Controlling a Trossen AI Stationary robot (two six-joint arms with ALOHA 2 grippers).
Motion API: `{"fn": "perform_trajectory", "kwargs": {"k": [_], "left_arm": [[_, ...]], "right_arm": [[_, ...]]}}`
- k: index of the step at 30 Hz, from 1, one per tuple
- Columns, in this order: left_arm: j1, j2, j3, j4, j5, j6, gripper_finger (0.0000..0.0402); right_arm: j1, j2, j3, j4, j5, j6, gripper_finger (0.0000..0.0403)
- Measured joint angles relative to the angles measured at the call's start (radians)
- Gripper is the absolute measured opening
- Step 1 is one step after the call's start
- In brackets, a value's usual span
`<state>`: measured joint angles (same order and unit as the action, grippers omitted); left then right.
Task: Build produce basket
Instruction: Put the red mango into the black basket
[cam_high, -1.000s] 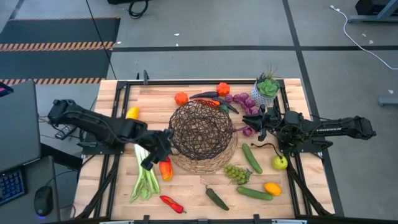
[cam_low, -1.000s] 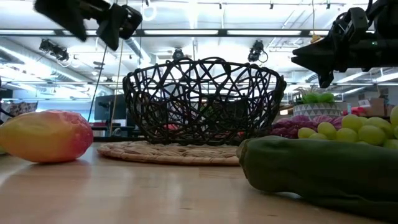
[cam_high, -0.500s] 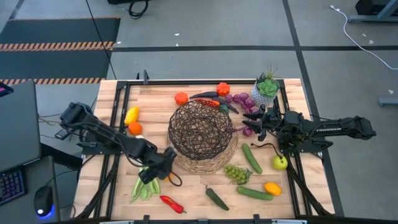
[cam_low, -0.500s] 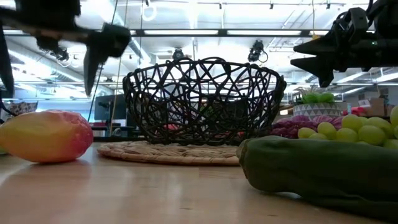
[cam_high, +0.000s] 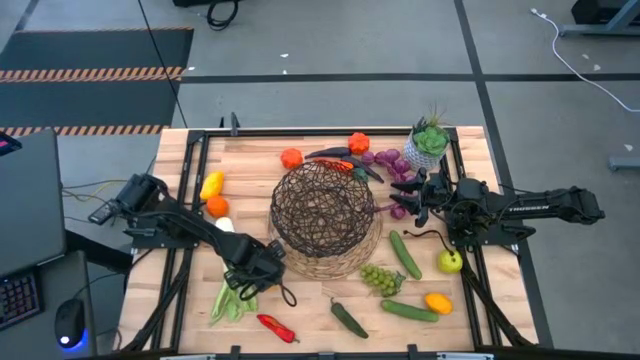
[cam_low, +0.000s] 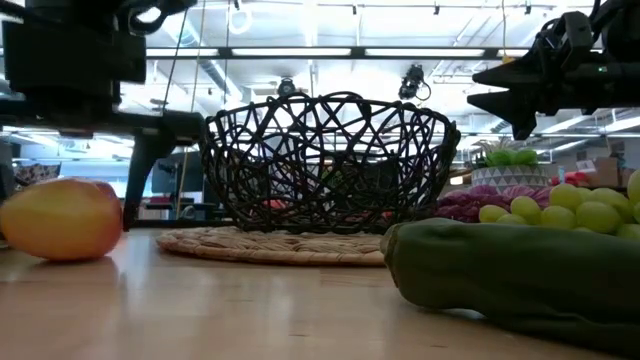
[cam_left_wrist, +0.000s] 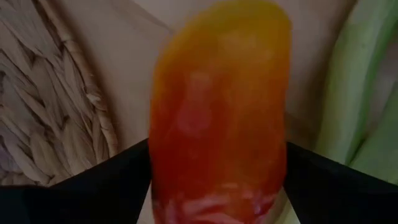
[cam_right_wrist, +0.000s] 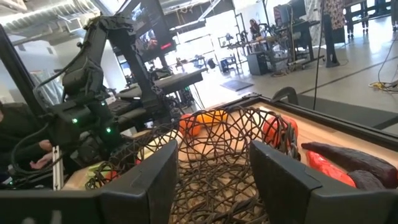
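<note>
At table centre stood one basket (cam_high: 325, 215), the largest item, with no produce seen inside; the filling step had barely begun. Left gripper (cam_high: 258, 266) hung low at 8 o'clock from the basket, fingers spread astride one red-orange pepper (cam_left_wrist: 217, 112) lying on the table (cam_high: 300, 310) just off the wicker base; no pinch was visible. Judged step: first pick. Next move would call for closing on the pepper, lifting above the rim, carrying toward 2 o'clock and releasing inside. Right gripper (cam_high: 398, 196) hovered at 3 o'clock from the basket, fingers apart, holding nothing. Count, downward in size: one leek (cam_high: 232, 295) at 7 o'clock; two cucumbers (cam_high: 405, 253) at 4 to 5 o'clock, plus one darker green piece (cam_high: 349, 319), type uncertain; one bunch of green grapes (cam_high: 380, 278); one string of purple onions (cam_high: 395, 165) at 2 o'clock; one apple (cam_high: 450, 262); three round orange pieces (cam_high: 291, 158); two red chillies (cam_high: 276, 327).
</note>
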<state>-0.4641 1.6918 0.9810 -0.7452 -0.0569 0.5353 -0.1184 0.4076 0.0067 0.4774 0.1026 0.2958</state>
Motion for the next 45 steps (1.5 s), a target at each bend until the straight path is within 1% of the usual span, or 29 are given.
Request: {"fn": "perform_trajectory", "kwargs": {"k": [4, 11, 17, 21, 24, 27, 30, 34, 40, 45], "left_arm": [[-0.001, 0.003, 0.000, 0.000, -0.021, -0.025, 0.0317], [0.000, 0.003, 0.000, 0.000, -0.028, -0.163, 0.0258], [-0.006, 0.004, 0.025, -0.010, -0.025, -0.304, 0.0256], [-0.011, 0.004, 0.122, -0.067, -0.026, -0.401, 0.0274], [-0.010, 0.004, 0.226, -0.138, -0.034, -0.462, 0.0273], [0.003, 0.004, 0.333, -0.222, -0.093, -0.544, 0.0267], [0.038, 0.004, 0.434, -0.275, -0.155, -0.603, 0.0264], [0.113, 0.004, 0.532, -0.276, -0.177, -0.658, 0.0270], [0.225, 0.003, 0.604, -0.273, -0.176, -0.733, 0.0278], [0.306, 0.003, 0.611, -0.260, -0.176, -0.769, 0.0284]], "right_arm": [[0.000, 0.000, 0.000, 0.000, -0.003, 0.000, 0.0204], [0.000, 0.000, 0.000, -0.001, -0.003, 0.000, 0.0204], [0.000, 0.000, 0.000, -0.001, -0.002, 0.000, 0.0204], [0.000, 0.000, 0.000, -0.002, -0.002, 0.007, 0.0204], [0.000, 0.000, 0.000, -0.001, -0.002, 0.019, 0.0204], [0.000, 0.000, 0.000, -0.001, -0.002, 0.020, 0.0204], [0.000, 0.000, 0.000, 0.000, -0.002, 0.020, 0.0204], [0.000, 0.000, 0.000, 0.022, 0.005, 0.020, 0.0204], [0.000, -0.001, 0.000, 0.059, 0.041, 0.062, 0.0204], [0.000, 0.000, 0.000, 0.051, 0.039, 0.085, 0.0204]]}}
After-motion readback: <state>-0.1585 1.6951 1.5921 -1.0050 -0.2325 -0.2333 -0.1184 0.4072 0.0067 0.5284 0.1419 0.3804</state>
